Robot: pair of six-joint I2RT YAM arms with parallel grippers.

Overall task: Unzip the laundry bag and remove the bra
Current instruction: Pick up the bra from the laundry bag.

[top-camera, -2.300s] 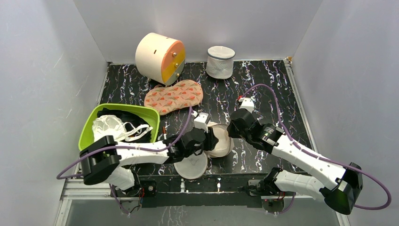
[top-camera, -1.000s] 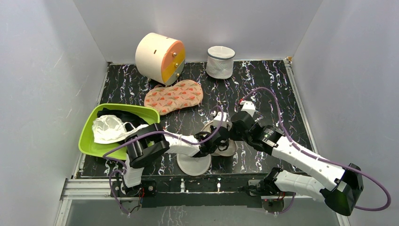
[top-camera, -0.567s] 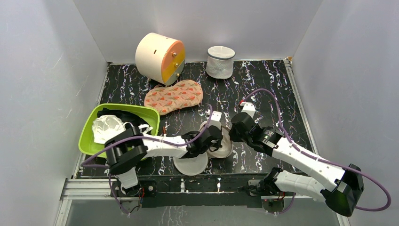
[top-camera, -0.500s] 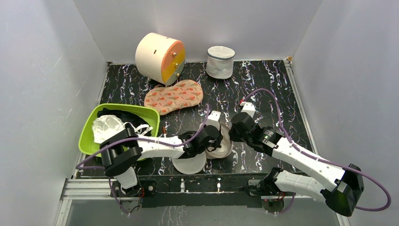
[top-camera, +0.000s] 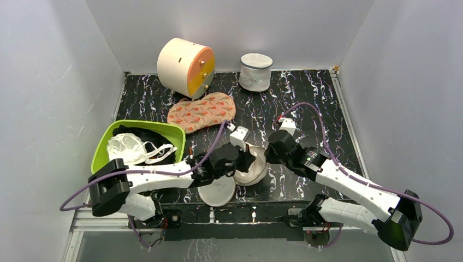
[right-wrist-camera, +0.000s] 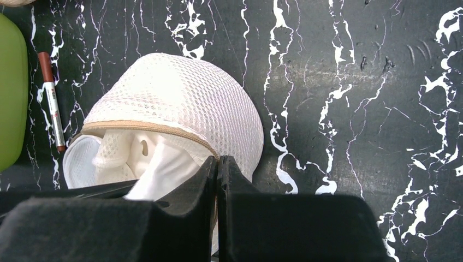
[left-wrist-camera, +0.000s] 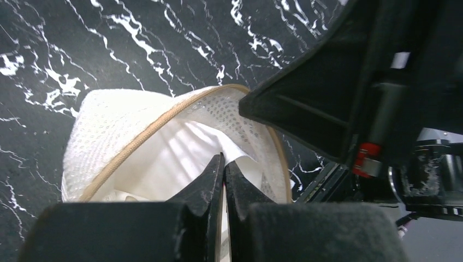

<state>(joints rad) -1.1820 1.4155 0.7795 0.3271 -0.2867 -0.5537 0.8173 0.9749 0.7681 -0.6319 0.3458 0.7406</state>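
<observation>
The cream mesh laundry bag (top-camera: 256,170) lies open near the front edge, its flat face (top-camera: 217,191) folded out toward the arms. In the right wrist view its dome (right-wrist-camera: 180,93) shows with the tan zip trim open. The white bra (left-wrist-camera: 174,164) sits inside the opening and also shows in the right wrist view (right-wrist-camera: 164,166). My left gripper (top-camera: 243,159) reaches into the opening and is shut on a fold of the bra (left-wrist-camera: 224,159). My right gripper (top-camera: 269,154) is shut on the bag's tan rim (right-wrist-camera: 218,159).
A green bin (top-camera: 104,155) at the left holds a black garment and a white garment (top-camera: 128,148). An orange patterned cloth (top-camera: 201,112), a cream drum (top-camera: 184,66) and a white cylindrical mesh bag (top-camera: 255,71) stand behind. A brown pen (right-wrist-camera: 52,103) lies left of the bag.
My left gripper has risen a little at the bag's opening, its elbow swinging left and down. The bag's flat face has shifted left. The right arm has held still.
</observation>
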